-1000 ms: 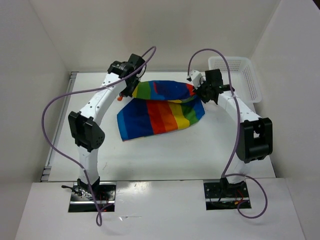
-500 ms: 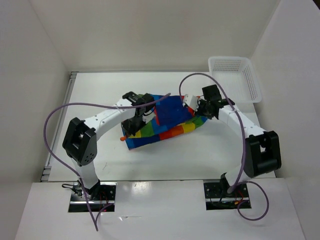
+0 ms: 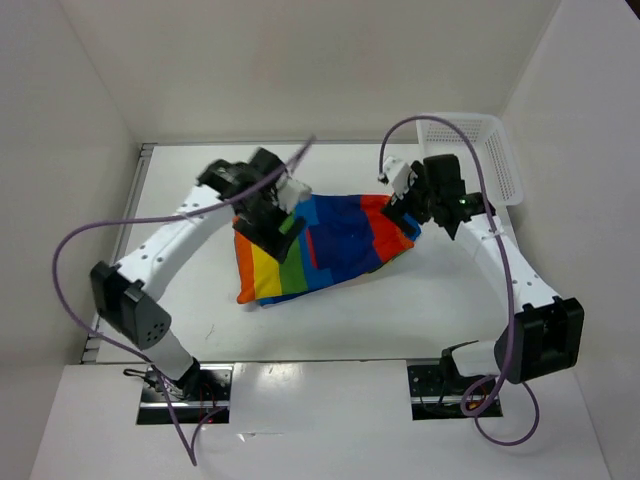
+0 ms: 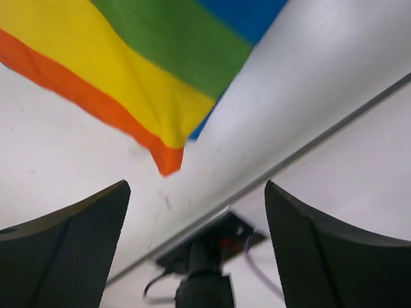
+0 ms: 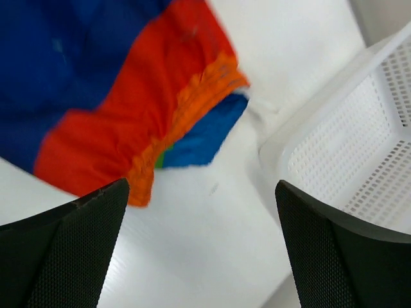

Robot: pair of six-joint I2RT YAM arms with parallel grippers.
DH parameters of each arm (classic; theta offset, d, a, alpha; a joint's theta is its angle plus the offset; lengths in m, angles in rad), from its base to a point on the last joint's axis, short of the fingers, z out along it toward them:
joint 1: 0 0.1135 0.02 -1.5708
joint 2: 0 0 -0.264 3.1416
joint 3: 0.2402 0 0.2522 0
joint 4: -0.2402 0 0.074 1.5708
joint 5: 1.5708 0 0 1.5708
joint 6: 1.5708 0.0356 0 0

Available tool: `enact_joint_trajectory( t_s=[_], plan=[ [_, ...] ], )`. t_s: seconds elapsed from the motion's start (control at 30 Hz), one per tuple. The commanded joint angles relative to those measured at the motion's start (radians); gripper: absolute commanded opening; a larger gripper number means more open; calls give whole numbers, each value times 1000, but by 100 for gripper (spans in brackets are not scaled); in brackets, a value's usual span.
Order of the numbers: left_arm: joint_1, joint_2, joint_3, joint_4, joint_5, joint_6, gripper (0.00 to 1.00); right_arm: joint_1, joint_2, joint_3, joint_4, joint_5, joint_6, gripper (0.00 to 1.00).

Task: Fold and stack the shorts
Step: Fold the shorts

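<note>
On the table, mid-span: release after a fold

Shows shorts (image 3: 320, 250) lying flat on table (image 3: 400, 320) between both arms, doubled over, with orange, yellow and green bands at left and red at right; near but clear of basket (image 3: 490, 150) in far right corner. Shows left end effector (image 3: 283, 218) open and empty above middle of cloth's left half, and right end effector (image 3: 405, 205) likewise open and empty just off far right corner. Reads as jaws spread to drop gripped corners so that fold stays put. Probably laid centrally to keep both edges within reach for a further fold. Against half a second earlier: then pinching cloth and drawing upper layer toward arm bases, now let go and raised clear. A full second earlier: gripping far edge, lifted over a wider, unfolded spread.
</note>
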Motion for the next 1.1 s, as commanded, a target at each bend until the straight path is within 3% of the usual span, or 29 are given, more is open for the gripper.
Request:
enact_joint_trajectory(
  t_s=[0.0, 0.03, 0.17, 0.27, 0.53, 0.73, 0.83, 0.93, 0.97, 1.0, 1.07],
  plan=[
    [164, -69, 84, 11, 190, -1, 93, -8, 34, 121, -8, -134, 303, 99],
    [266, -55, 53, 28, 213, -1, 93, -8, 75, 149, -8, -134, 354, 94],
    [472, 5, -152, 103, 274, -1, 95, -8, 154, 170, 5, -108, 579, 77],
    [557, 67, -254, 155, 351, -1, 100, -8, 190, 131, 36, -48, 682, 73],
    [528, 190, -269, 230, 465, -1, 100, -8, 325, 55, 94, 113, 670, 83],
    [453, 328, -300, 281, 508, -1, 100, 12, 422, 55, 127, 153, 650, 83],
    [416, 357, -327, 341, 529, -1, 100, 24, 473, 89, 127, 128, 650, 74],
    [405, 388, -337, 365, 566, -1, 82, 40, 502, 117, 127, 96, 650, 64],
    [405, 397, -328, 365, 566, -1, 71, 54, 517, 117, 127, 78, 650, 61],
    [405, 411, -327, 365, 578, -1, 50, 54, 531, 126, 127, 64, 650, 54],
    [405, 411, -317, 365, 578, -1, 36, 92, 540, 126, 105, 13, 650, 48]
  ],
)
